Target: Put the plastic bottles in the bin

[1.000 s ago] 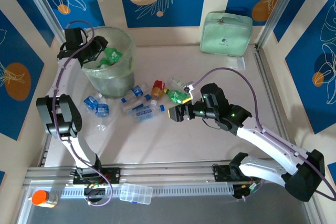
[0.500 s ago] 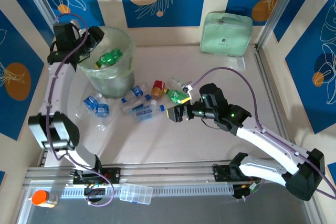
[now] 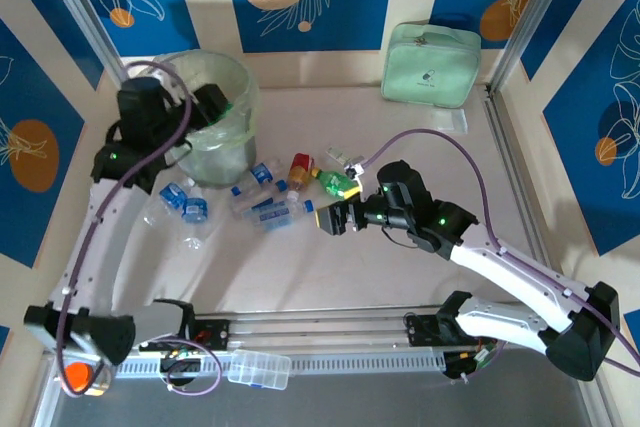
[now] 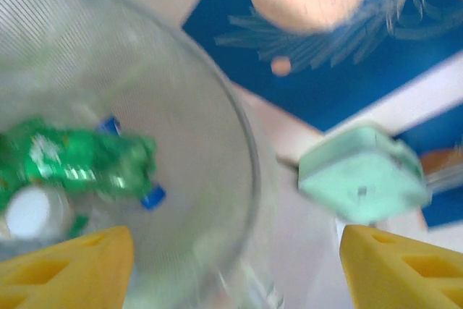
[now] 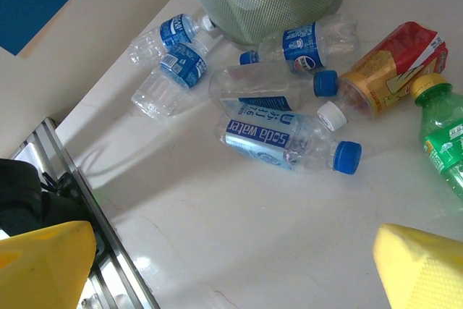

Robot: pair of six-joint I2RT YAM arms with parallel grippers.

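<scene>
The left claw (image 4: 235, 269) is held at the rim of the bin (image 4: 217, 128), its jaws parted and nothing gripped; a crushed green bottle (image 4: 76, 164) is seen lying inside. The right claw (image 5: 231, 265) is spread wide and empty over the worktop (image 5: 217, 236), where clear blue-capped bottles (image 5: 282, 139), an orange-brown bottle (image 5: 383, 66) and a yellow-capped green bottle (image 5: 445, 142) are scattered near the bin's base.
</scene>
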